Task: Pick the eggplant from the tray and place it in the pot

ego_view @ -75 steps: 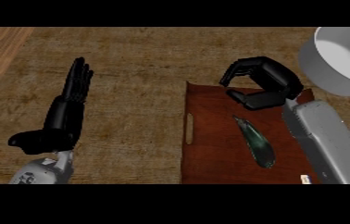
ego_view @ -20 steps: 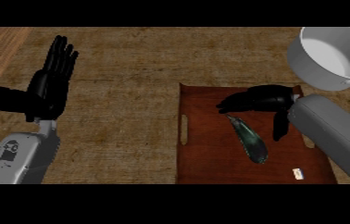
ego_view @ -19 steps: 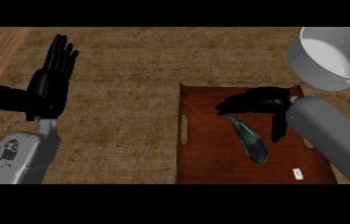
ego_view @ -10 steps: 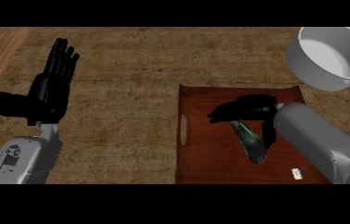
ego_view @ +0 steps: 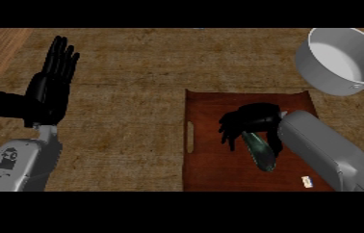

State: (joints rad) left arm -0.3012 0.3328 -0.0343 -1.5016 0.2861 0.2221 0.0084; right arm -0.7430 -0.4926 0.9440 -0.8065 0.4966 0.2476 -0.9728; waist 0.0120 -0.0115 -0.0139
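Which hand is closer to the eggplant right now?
The right. The right hand curls over the upper end of the eggplant on the tray; the left hand rests open, fingers up, far off near the view's left edge.

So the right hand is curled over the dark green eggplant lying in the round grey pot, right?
No. The head view shows the dark green eggplant lying on the reddish-brown rectangular tray, the right hand curled over its upper end; the round grey pot stands apart at upper right.
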